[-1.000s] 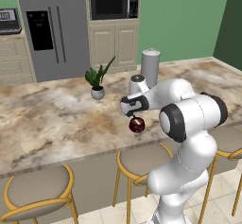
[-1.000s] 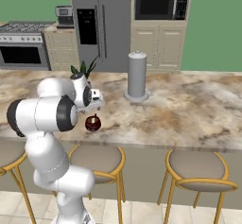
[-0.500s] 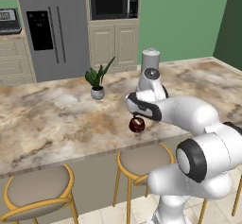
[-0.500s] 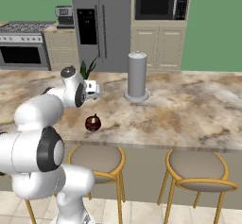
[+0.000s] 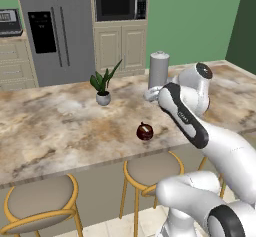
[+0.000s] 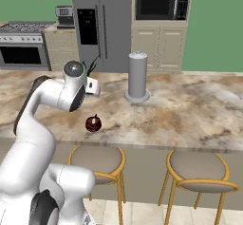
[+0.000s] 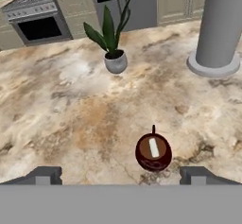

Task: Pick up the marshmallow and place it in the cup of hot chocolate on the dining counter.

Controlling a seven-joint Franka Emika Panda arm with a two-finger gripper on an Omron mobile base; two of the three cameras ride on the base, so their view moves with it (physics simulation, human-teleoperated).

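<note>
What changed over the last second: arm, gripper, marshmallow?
The arm pulled up and back from the cup of hot chocolate, toward the robot's own side. The gripper hangs open and empty high above the counter, on the robot's side of the cup. The marshmallow lies in the cup, already released. Cup, potted plant and cylinder kept their places on the dining counter.

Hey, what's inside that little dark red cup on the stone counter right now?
The squat dark red cup holds dark brown hot chocolate with a small white marshmallow lying on its surface. How deep the drink goes, and anything below the surface, is hidden by the liquid and the cup wall.
</note>
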